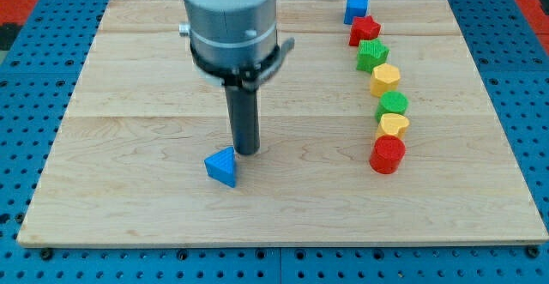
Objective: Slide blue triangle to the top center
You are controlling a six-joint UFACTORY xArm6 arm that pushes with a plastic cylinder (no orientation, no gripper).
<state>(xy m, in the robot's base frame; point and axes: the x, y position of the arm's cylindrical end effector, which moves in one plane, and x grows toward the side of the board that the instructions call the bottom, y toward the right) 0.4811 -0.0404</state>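
The blue triangle [222, 166] lies on the wooden board [129, 104], left of centre and toward the view's bottom. My tip [247, 152] rests on the board just to the right of and slightly above the triangle, close to its upper right corner; I cannot tell if it touches. The arm's grey body rises from the rod to the view's top.
A curved line of blocks runs down the board's right side: a blue cube [356, 9], a red star [364, 30], a green star [372, 55], a yellow block [385, 79], a green block [393, 105], a yellow block [394, 125] and a red cylinder [387, 154].
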